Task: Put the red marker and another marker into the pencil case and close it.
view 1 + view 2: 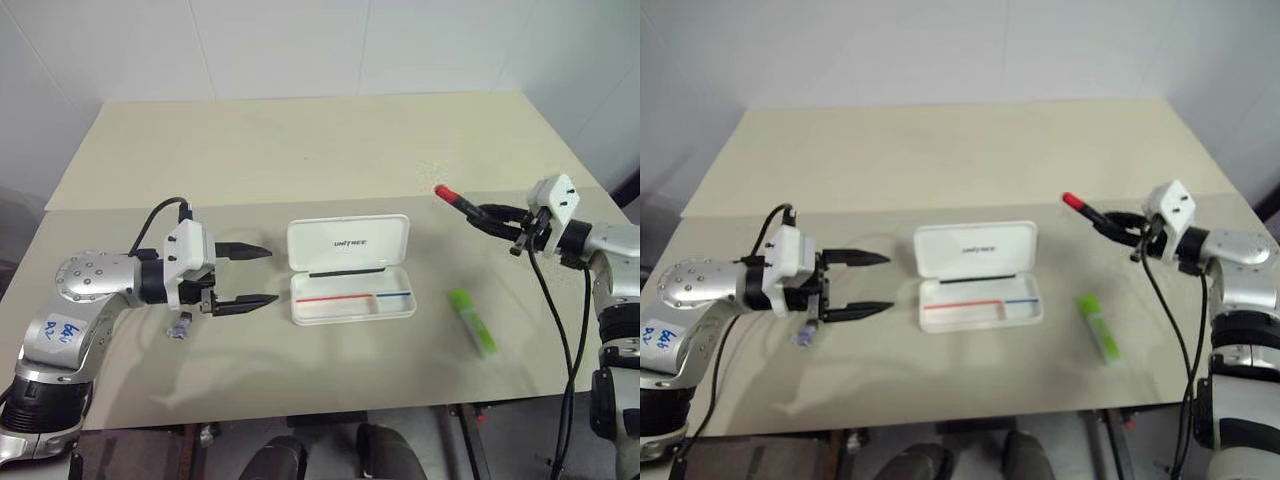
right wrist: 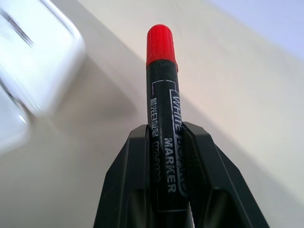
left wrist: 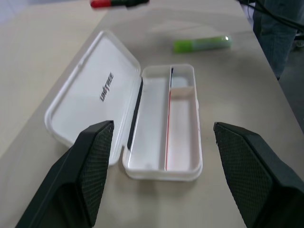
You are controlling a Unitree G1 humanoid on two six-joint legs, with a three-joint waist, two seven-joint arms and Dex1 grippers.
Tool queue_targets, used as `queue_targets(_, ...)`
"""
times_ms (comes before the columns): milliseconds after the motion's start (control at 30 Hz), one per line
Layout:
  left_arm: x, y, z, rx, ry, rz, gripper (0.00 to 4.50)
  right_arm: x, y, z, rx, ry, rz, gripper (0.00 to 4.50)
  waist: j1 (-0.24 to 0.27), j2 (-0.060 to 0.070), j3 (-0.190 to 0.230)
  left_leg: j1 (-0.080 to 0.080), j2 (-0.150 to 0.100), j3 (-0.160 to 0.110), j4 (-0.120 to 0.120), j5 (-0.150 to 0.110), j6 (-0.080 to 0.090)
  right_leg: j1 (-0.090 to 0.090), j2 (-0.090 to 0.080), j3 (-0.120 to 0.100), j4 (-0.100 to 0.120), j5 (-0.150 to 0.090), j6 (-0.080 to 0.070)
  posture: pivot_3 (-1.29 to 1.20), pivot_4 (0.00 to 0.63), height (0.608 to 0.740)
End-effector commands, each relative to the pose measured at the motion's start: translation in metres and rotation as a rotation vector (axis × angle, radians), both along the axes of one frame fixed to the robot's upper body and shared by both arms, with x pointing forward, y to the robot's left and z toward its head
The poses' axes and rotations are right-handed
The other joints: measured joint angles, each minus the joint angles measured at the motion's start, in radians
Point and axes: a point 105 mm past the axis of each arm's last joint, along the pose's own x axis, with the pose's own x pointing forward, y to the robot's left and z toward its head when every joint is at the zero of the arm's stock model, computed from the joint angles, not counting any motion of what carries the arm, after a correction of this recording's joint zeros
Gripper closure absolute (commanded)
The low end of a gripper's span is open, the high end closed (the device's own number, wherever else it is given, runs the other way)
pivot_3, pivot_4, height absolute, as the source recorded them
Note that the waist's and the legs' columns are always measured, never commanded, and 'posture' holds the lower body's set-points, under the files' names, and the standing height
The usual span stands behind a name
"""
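Gripping the red marker (image 1: pixel 452 198) at right of frame, my right claw (image 1: pixel 497 217) holds it above the table (image 1: pixel 300 140). Centre frame, the pencil case (image 1: pixel 348 268) lies open; the green highlighter (image 1: pixel 472 322) rests lower right. My left claw (image 1: pixel 250 275) gapes wide, empty.

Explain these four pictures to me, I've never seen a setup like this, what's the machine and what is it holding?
It is a humanoid robot with two arms, each ending in a two-fingered black hand. The two wide pictures come from cameras in its head, looking down at a table. The close-ups come from a camera on each wrist. On the table lies an open white pencil case with a green highlighter beside it, and a small object sits under the left arm. The left hand is open, facing the case. The right hand grips a red-capped whiteboard marker, lifted above the table.
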Motion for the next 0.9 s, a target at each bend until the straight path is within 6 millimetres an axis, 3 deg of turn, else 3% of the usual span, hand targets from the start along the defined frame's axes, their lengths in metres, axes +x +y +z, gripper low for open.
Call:
queue_targets(33,-0.001,0.008,0.007,0.015,-0.044,0.022,0.91,-0.016,0.039,0.021,-0.014,-0.065,0.214,3.91,0.0,0.0,0.0,0.0,0.0,0.0,0.0,0.0,0.0,0.0,0.0,0.0,0.0,0.0,0.0,0.0,0.15,0.74)
queue_targets(233,-0.002,0.022,-0.001,0.027,-0.03,0.085,0.91,-0.04,0.096,0.015,-0.012,0.016,0.448,3.91,0.002,0.0,0.0,0.0,0.0,0.0,0.0,-0.001,0.0,0.0,0.0,0.0,0.0,0.0,0.0,0.0,0.15,0.74)
queue_targets(400,-0.003,0.025,-0.002,0.026,-0.029,0.097,0.91,-0.046,0.104,0.013,-0.014,0.042,0.476,3.91,0.011,0.0,0.0,-0.001,0.0,-0.001,0.001,-0.002,0.002,0.0,0.0,0.0,0.001,0.0,-0.001,0.0,0.15,0.74)
queue_targets(533,-0.007,0.028,-0.012,0.04,-0.017,0.121,0.91,-0.045,0.135,-0.031,-0.113,0.082,0.566,3.91,-0.002,-0.001,-0.001,0.001,0.0,0.0,0.001,-0.003,0.003,0.0,0.001,-0.001,0.001,0.002,-0.004,0.0,0.15,0.74)
queue_targets(667,-0.007,0.026,-0.012,0.036,-0.021,0.125,0.91,-0.039,0.142,-0.056,-0.206,0.09,0.584,3.91,-0.013,0.0,0.0,0.0,0.001,0.001,0.002,-0.004,0.002,-0.002,0.001,-0.001,0.003,0.002,-0.004,0.0,0.15,0.74)
queue_targets(900,-0.007,0.021,-0.012,0.025,-0.023,0.119,0.91,-0.024,0.147,-0.076,-0.296,0.096,0.555,3.91,-0.023,0.0,0.0,0.001,0.001,0.001,0.002,-0.004,0.002,-0.003,0.001,-0.002,0.005,0.003,-0.005,0.0,0.15,0.74)
